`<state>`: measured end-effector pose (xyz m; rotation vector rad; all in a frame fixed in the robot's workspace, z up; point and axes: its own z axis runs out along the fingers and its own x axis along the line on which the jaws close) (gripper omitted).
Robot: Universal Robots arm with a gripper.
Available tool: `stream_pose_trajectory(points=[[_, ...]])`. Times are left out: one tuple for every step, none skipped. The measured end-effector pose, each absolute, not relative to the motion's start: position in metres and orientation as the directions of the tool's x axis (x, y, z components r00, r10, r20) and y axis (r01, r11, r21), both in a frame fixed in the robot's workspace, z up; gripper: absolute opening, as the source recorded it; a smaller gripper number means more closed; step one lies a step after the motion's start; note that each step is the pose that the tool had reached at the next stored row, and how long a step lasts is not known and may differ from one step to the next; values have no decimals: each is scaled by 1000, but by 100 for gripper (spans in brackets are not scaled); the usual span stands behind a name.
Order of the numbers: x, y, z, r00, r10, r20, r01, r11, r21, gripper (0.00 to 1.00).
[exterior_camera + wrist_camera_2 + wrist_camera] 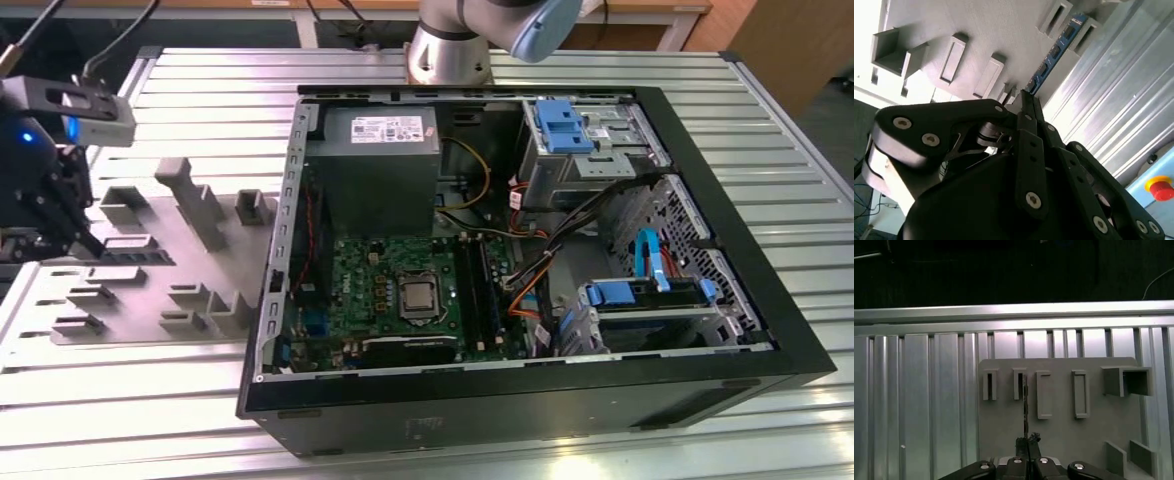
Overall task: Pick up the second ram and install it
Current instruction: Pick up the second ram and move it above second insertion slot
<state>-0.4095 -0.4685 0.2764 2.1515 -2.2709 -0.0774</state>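
Gripper (1026, 444) pinched narrow on the second ram (1056, 50). I see the strip held on edge above the slots of the grey fixture tray (147, 260). The tray sits on the exterior view's left, beside the open computer case (534, 400).

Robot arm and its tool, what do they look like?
The arm is silver-grey and cylindrical, with a pale blue joint cap. The tool is matte black, built of flat linked bars studded with round silver pins.

Open computer case (534, 405) on slatted table (200, 90); grey fixture plate (147, 222) beside
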Motion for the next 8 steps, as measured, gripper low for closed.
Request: stream_pose_trajectory(points=[[-409,-469,281,-54,-998,-25,-998,53,44,12],[-409,-468,285,-54,-998,-25,-998,53,44,12],[-409,-468,290,-54,-998,-25,-998,53,44,12],[-409,-468,294,-54,-998,-25,-998,53,44,12],[-409,-468,299,-54,-998,-25,-998,53,44,12],[-409,-468,304,-54,-998,-25,-998,53,44,12],[-409,-468,308,-54,-998,-25,-998,53,44,12],[-409,-468,313,-54,-998,-25,-998,53,44,12]])
